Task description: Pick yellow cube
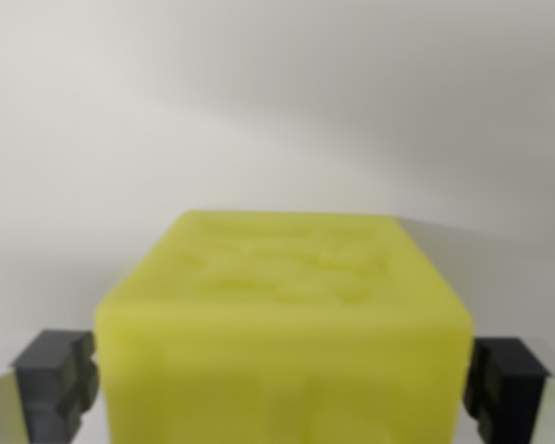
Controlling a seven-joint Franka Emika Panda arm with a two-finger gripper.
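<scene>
The soft-looking yellow foam cube (282, 324) sits squarely between the dark grey plastic gripper (282, 384) fingers (55, 379); they seem to press its sides, gripping it, though blur hides the contact.

Plain white surface (259, 111), a yellow cube (282, 324) on or above it (contact unclear), blurred

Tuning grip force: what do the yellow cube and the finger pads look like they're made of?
Yellow cube: looks like matte plastic or dense foam, possibly a mould or print; soft rounded edges, no glare, faint raised relief on its top face. The view is blurred, so this stays open.
Fingers: dark grey, matte, blocky with ridged steps, likely hard plastic or rubber. One sits against each side of the cube.
</scene>
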